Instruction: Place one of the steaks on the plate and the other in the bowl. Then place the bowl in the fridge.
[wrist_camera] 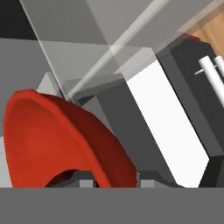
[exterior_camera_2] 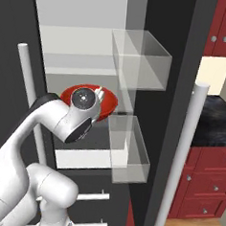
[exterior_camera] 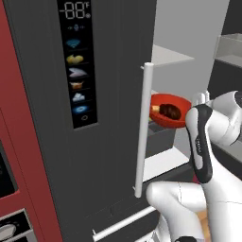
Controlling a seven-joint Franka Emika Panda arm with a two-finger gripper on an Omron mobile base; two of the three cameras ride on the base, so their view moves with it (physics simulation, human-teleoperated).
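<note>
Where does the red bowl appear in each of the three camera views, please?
Left base view: bowl at centre right, inside the open fridge, a dark steak in it.
Right base view: centre left, partly behind the robot's wrist, bowl rim at.
Hand view: lower left, close up.
Shared landmark: the white fridge shelf below it.

Inside the open fridge (exterior_camera: 108, 142), the gripper holds the orange-red bowl (exterior_camera: 171, 109) by its rim, a dark brown steak (exterior_camera: 169, 110) inside.
</note>
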